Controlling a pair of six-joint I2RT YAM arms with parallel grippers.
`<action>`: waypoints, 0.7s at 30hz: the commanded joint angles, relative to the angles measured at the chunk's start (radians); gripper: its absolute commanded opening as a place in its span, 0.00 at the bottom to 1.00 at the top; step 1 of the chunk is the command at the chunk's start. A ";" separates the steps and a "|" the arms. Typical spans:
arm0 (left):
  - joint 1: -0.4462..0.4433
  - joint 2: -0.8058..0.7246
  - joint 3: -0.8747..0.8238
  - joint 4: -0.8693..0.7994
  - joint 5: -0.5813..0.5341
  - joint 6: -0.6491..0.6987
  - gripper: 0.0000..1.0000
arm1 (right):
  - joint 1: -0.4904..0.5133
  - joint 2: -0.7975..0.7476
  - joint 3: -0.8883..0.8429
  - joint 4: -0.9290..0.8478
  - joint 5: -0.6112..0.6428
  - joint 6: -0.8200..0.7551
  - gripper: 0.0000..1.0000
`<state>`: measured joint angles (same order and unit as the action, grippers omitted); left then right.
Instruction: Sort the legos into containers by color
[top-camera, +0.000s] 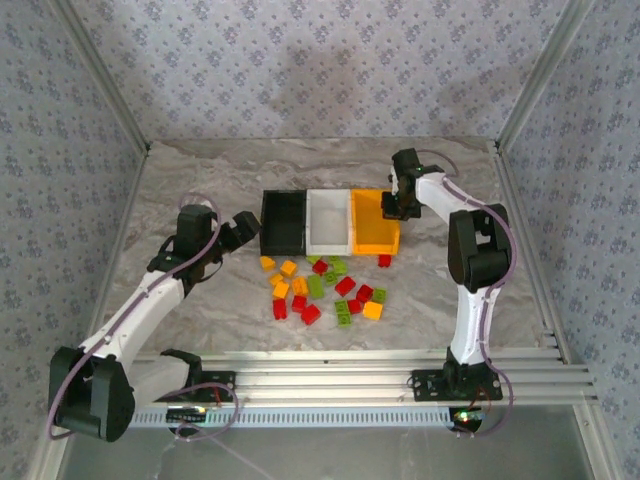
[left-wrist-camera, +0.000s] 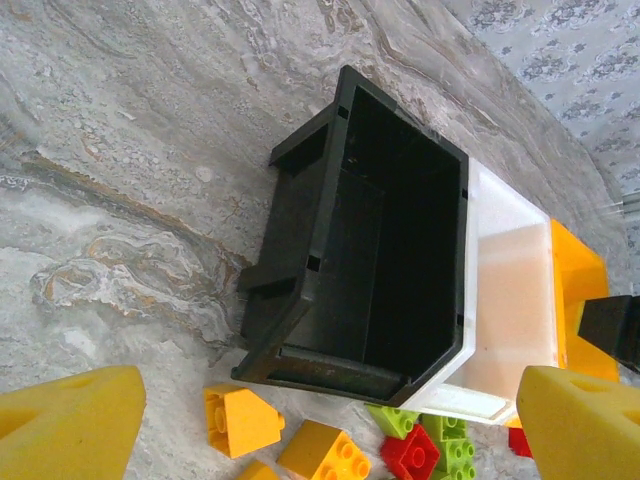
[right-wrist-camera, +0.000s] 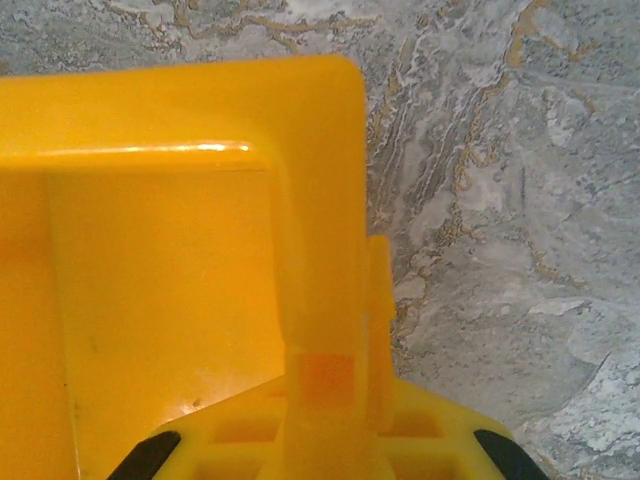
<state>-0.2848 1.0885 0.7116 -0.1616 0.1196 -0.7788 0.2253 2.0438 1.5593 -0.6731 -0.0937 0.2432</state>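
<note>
Top external: legos (top-camera: 322, 290) lie scattered just near the black bin (top-camera: 283, 225), white bin (top-camera: 330, 222) and orange bin (top-camera: 372, 228). Left wrist: left gripper (left-wrist-camera: 330, 420) gapes empty beside the black bin. Right wrist: right gripper (right-wrist-camera: 325, 410) clamps the orange bin's right wall; I'd slide it level, never tipping.

The orange bin (right-wrist-camera: 200, 110) is glossy plastic, the tabletop (right-wrist-camera: 500, 200) smooth veined marble.
</note>
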 joint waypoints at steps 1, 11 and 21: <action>-0.008 0.005 0.032 0.013 0.005 0.019 0.96 | 0.006 0.027 0.048 -0.129 -0.056 0.049 0.00; -0.008 0.020 0.046 0.011 0.017 0.018 0.96 | 0.003 0.112 0.185 -0.189 -0.017 0.042 0.00; -0.008 0.028 0.034 0.015 0.032 0.019 0.96 | 0.019 0.019 0.119 -0.056 0.025 0.021 0.47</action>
<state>-0.2848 1.1168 0.7250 -0.1608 0.1326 -0.7757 0.2317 2.1242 1.7046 -0.7658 -0.0746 0.2676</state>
